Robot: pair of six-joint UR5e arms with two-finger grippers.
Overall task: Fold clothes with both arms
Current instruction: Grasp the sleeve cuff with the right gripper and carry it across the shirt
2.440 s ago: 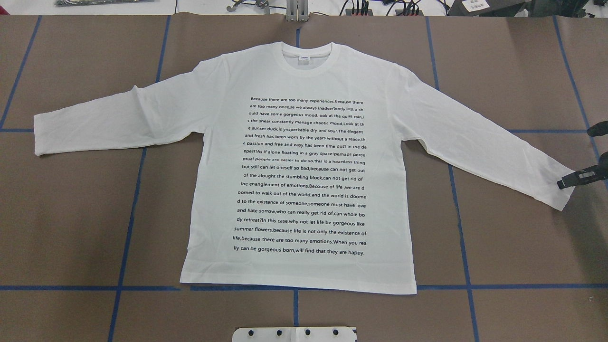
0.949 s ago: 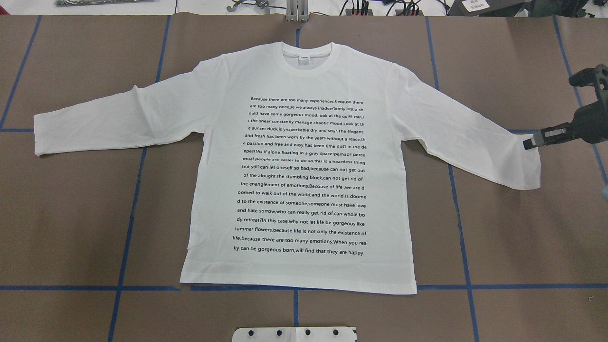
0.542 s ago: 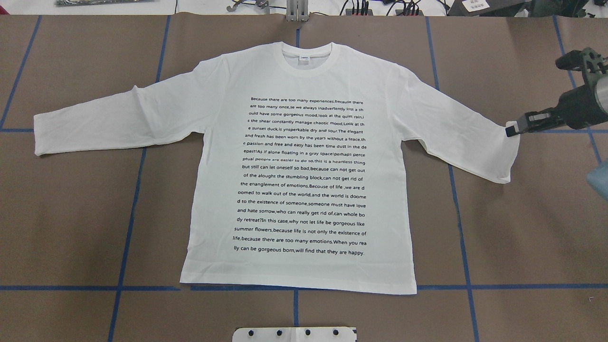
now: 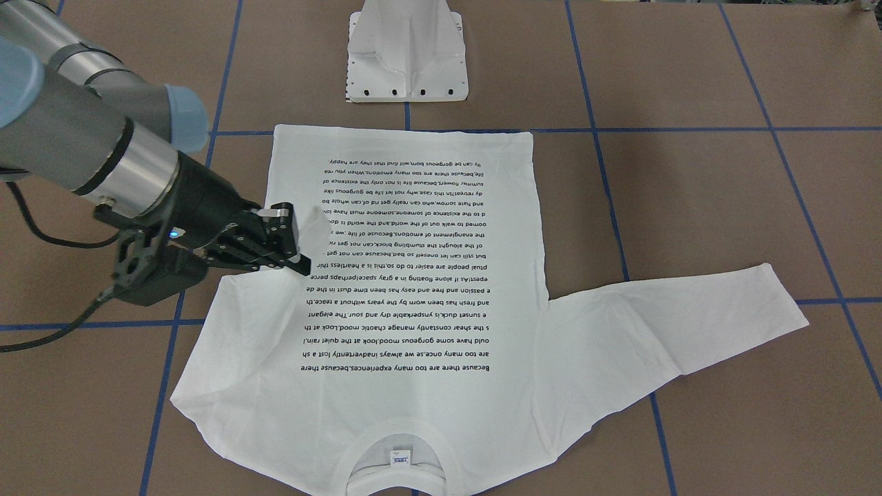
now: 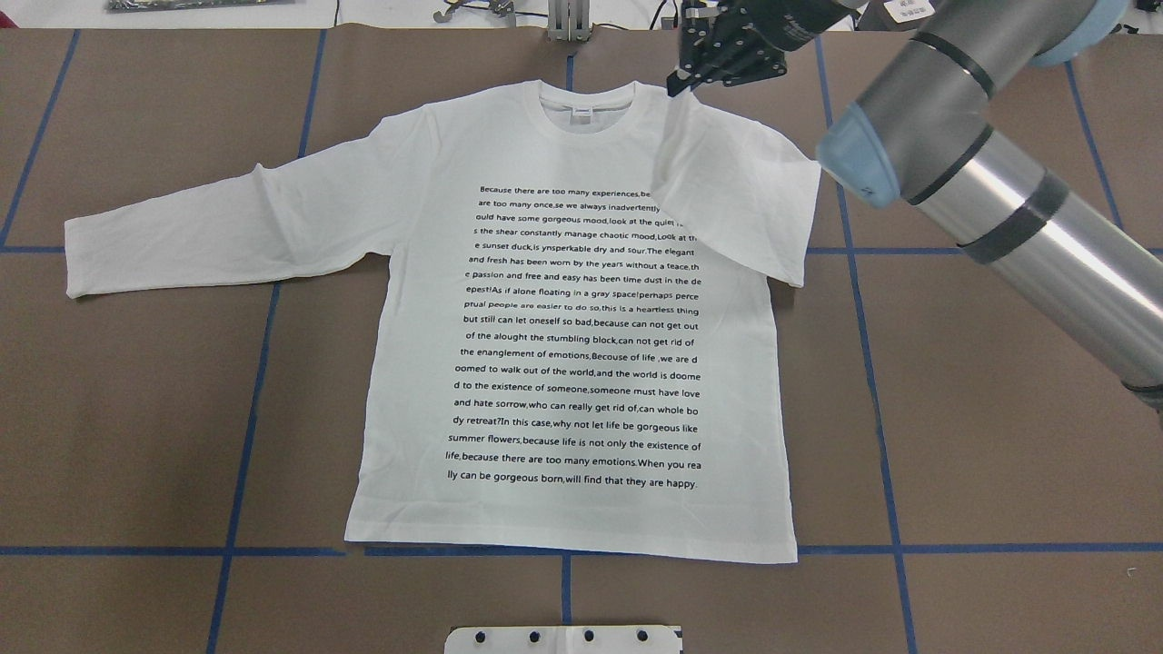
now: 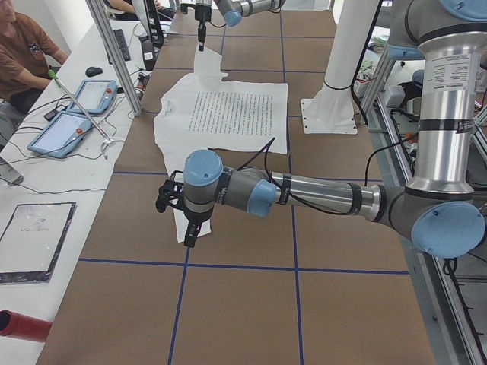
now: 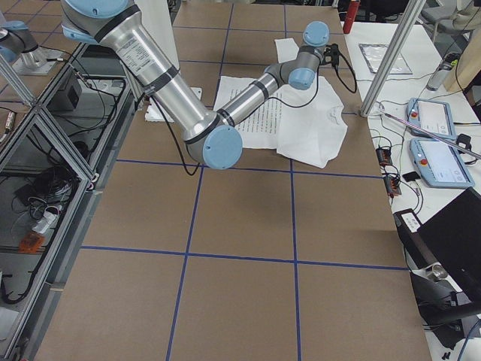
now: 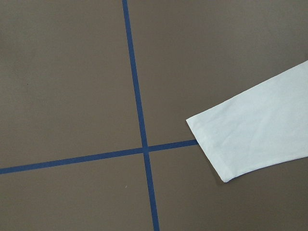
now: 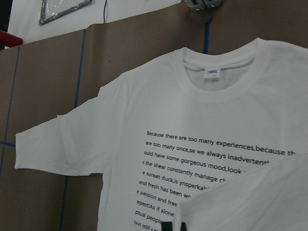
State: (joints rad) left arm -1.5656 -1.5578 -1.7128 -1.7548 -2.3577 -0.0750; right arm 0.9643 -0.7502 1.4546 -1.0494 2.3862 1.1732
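The right gripper [image 5: 683, 84], jaws clamped on the cuff [image 4: 315, 226] of the right sleeve [image 5: 736, 195], has travelled from the right edge of the bench [image 5: 999, 436] inward over the shirt [image 5: 563, 381]. The sleeve, earlier stretched flat outward, now doubles back across the shoulder with its end lifted, hiding the ends of the top printed lines [image 5: 668, 207]. The right arm [image 5: 999, 209] has swung into the overhead view.

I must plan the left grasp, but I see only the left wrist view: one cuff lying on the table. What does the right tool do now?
Observer: The right tool holds the other sleeve by its cuff, lifted above the shirt.
Operator: Does it hide the print?
Observer: Yes, it covers the ends of the upper lines of text.
Operator: And near the neck?
Observer: The collar lies flat and uncovered, its label visible.
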